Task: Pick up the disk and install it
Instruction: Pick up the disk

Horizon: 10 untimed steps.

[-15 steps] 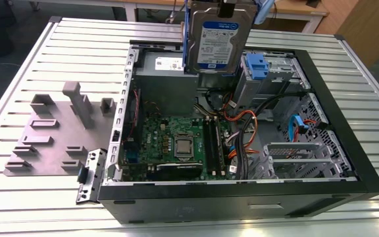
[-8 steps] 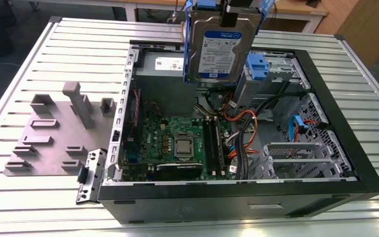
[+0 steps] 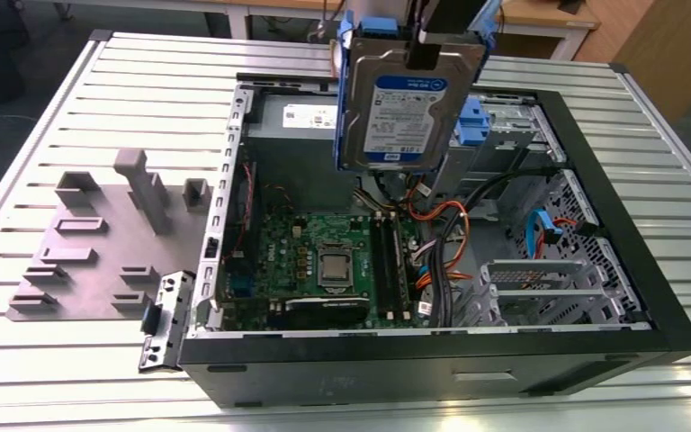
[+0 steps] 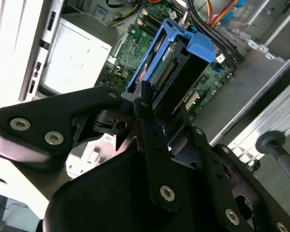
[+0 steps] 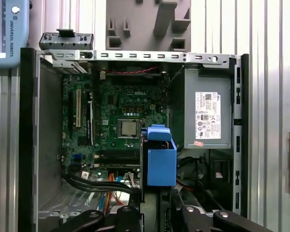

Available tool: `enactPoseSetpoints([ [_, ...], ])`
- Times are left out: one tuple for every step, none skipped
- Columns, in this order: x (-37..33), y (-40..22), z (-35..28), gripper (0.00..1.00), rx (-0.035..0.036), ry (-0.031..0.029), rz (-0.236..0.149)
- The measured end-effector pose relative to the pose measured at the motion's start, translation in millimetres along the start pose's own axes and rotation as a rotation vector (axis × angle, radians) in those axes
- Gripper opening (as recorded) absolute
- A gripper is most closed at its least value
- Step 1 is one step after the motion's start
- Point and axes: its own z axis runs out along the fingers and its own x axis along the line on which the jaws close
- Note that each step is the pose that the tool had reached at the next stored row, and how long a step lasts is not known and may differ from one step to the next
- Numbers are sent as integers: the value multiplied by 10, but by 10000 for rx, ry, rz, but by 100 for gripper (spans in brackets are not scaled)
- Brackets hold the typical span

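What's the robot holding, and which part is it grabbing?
The gripper holds the disk by its upper end, the one with its blue end tab, over the open computer case.

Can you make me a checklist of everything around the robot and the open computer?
Surface: ribbed metal table, carrying an open computer case.
Job's things: disk in blue frame, hanging above the case, not yet installed.
Clutter: grey block tray and a metal bracket beside the case.
Gripper: gripper shut on the disk's top edge.
Cables: orange and black cables loose inside the case.
Surroundings: wooden furniture beyond the table.
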Motion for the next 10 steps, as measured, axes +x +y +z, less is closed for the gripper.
enactPoseSetpoints([
  [33,0,-2,35,0,1,1],
  [67,0,-3,35,0,2,0],
  [100,-1,-6,35,-1,4,0],
  [137,-1,-7,35,0,2,0],
  [171,-1,-8,35,0,4,0],
  [204,-1,-10,35,0,4,0],
  [238,-1,-12,35,-1,6,1],
  [271,-2,-13,35,0,5,1],
  [303,-2,-14,35,0,6,1],
  [335,-2,-16,35,0,9,1],
])
